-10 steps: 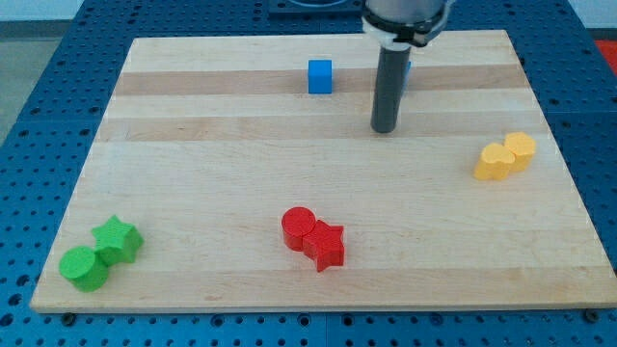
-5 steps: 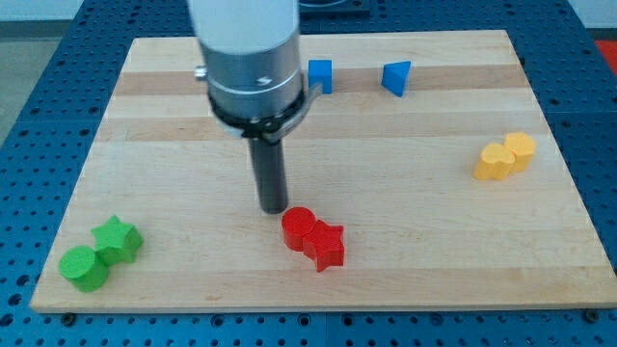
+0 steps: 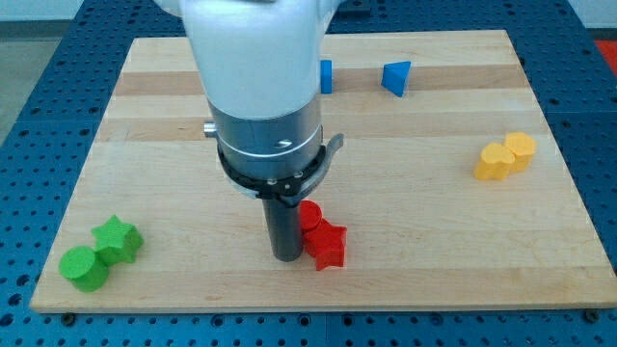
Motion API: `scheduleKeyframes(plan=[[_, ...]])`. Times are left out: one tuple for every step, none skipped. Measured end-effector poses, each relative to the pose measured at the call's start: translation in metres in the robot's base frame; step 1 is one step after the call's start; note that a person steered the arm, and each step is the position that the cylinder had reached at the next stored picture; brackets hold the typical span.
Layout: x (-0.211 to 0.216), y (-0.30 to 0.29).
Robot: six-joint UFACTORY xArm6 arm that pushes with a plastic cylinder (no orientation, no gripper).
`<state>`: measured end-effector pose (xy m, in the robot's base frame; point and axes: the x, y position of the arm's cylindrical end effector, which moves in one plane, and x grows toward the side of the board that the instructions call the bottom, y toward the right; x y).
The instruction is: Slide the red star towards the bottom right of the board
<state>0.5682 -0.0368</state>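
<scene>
One arm reaches down from the view's top over the middle of the wooden board (image 3: pixel 540 241), its broad pale-grey cylindrical body and a dark metal collar with a small lever hiding much of the board's centre. Below the collar a straight dark rod stands upright, and my tip (image 3: pixel 284 257) rests on the board near the bottom edge, about midway between the bottom-left and bottom-right corners. No jaws exist on this rod, so nothing is spread, pressed together or pinched; it only touches from the side.

My tip sits just at the view's left of the red star (image 3: pixel 328 245), touching or very nearly touching it; I cannot tell which. A red cylinder (image 3: pixel 310 217) lies against the star's upper left, partly hidden behind the rod.

Near the bottom-left corner a green star (image 3: pixel 118 238) and a green cylinder (image 3: pixel 84 268) lie touching each other. Close to the right edge sit two yellow blocks (image 3: pixel 506 156), rounded in outline, pressed side by side. Along the top edge a blue cube (image 3: pixel 326 75) peeks from behind the arm, and a blue triangular block (image 3: pixel 394 77) stands apart on its right.

All blocks look smooth and matte, and the board shows pale planks with lengthwise grain.
</scene>
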Motion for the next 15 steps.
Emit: scheduleKeyframes(plan=[[0.000, 0.010], [0.000, 0.046], [0.000, 0.083], [0.000, 0.120], [0.000, 0.155], [0.000, 0.190], [0.000, 0.221], [0.000, 0.227], [0.000, 0.215], [-0.016, 0.173], [-0.017, 0.155], [-0.055, 0.167], [-0.082, 0.193], [-0.082, 0.199], [-0.078, 0.210]])
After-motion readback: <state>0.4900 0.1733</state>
